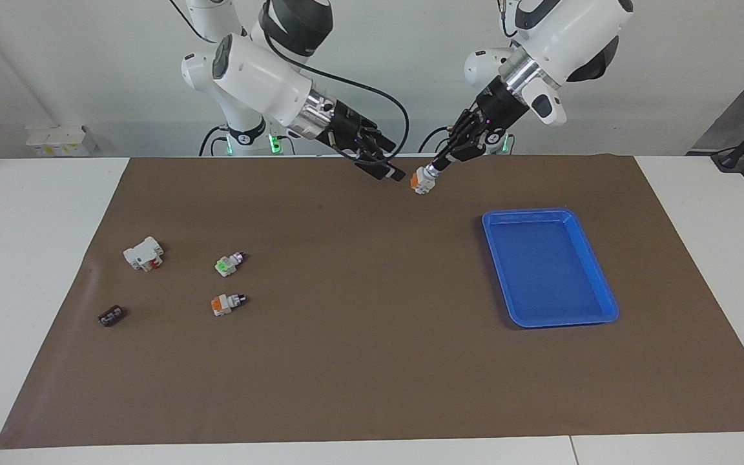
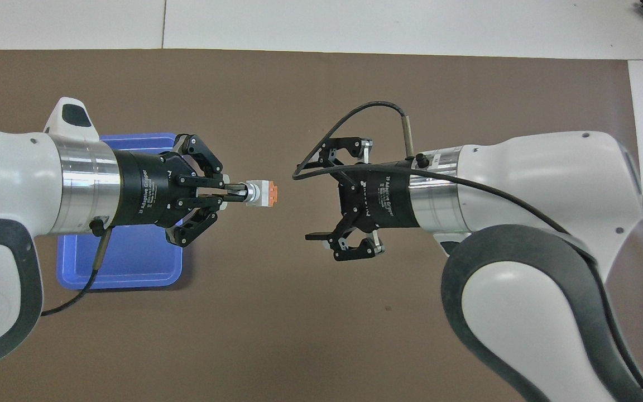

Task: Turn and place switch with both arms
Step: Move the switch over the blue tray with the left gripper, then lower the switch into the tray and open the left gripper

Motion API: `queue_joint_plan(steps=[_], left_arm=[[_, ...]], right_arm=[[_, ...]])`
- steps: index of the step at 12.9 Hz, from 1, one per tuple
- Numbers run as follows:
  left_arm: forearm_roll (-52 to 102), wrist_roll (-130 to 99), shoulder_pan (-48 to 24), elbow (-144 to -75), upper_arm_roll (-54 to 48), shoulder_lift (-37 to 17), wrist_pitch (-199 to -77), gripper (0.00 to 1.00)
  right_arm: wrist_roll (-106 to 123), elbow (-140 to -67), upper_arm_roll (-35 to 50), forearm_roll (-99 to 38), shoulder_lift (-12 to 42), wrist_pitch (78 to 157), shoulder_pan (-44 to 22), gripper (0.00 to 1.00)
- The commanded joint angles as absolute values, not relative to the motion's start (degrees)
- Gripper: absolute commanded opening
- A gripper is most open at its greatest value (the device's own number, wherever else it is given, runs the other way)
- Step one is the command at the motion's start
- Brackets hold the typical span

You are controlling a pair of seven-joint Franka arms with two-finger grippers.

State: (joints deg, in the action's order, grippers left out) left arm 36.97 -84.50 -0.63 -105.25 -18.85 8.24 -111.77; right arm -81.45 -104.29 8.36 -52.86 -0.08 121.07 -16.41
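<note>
Above the worktop (image 1: pixel 372 387), we see the left end effector (image 2: pixel 235 192) clamp the switch (image 2: pixel 263 194) by its knob, long axis sloping down toward the orange end, orange end aimed at the right end effector (image 2: pixel 313 201), which gapes open just beside it.

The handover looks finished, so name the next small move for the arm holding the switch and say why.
Probably swing the left gripper toward the blue tray. It is shut on the switch by the knob end, orange end pointing at the right gripper, which is open with a gap between it and the switch. The switch hangs over bare mat, not yet over the tray, which holds nothing.
</note>
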Motion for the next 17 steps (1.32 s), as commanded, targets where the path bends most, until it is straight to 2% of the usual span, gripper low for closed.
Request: queue_joint_plan(steps=[1,5,8,11,13,15,17], left_arm=[[34.4,-77.8,0.1,-109.6,-18.0,11.2,-111.7,0.00],[30.6,-66.2,0.0,-114.7,-13.5,13.4,-112.3,0.00],[26.7,-54.0,-0.1,-118.2,-10.2,14.7,-113.5,0.00],[23.8,-42.9,-0.1,-120.7,-7.7,14.7,-115.3,0.00],[22.9,-36.3,-0.1,-123.5,-6.2,14.1,-119.1,0.00],[22.8,-30.2,-0.4,-126.2,-4.9,12.8,-122.9,0.00],[21.7,-26.3,-0.1,-126.0,-4.4,9.5,-125.2,0.00]], right_arm=[[-77.8,-104.5,8.8,-45.8,-2.6,119.7,-13.9,1.00],[-66.4,-104.6,8.8,-27.0,-3.2,119.8,-13.3,1.00],[-52.1,-104.9,8.8,-20.8,-3.2,118.3,-8.3,1.00],[-37.1,-104.6,8.6,-12.0,-3.3,113.6,-4.4,1.00],[-29.0,-104.4,5.6,-4.6,-3.7,110.0,-4.4,1.00],[-21.0,-103.9,1.8,-3.7,-4.4,108.2,-4.3,1.00],[-14.4,-101.2,-1.0,-3.4,-4.5,104.5,-4.4,1.00]])
